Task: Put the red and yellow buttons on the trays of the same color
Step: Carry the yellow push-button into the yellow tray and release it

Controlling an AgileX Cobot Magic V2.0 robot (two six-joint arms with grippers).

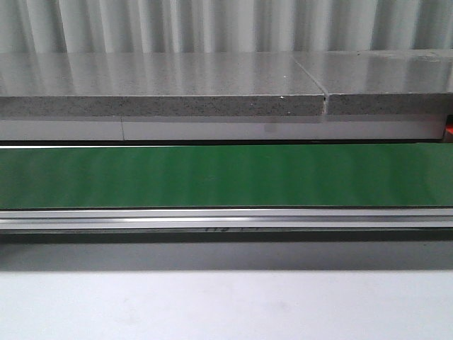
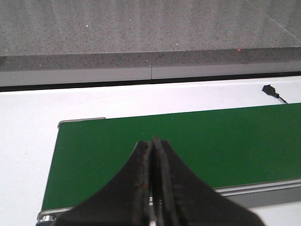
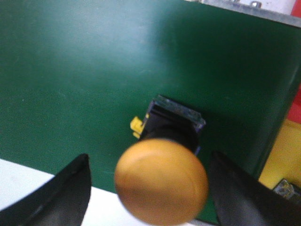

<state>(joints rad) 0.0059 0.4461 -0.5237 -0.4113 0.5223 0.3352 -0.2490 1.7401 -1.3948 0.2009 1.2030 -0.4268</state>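
Your right gripper (image 3: pixel 148 188) stands wide around the yellow button (image 3: pixel 162 181), which lies on the green belt (image 3: pixel 70 70), not grasped yet. Your left gripper (image 2: pixel 151 188) is closed on nothing. Placing remains, I think.

Nothing legible appears in any view. The silver aluminium rail (image 1: pixel 226 219) along the near edge of the green conveyor belt (image 1: pixel 212 176) carries faint dark marks, too blurred to read.
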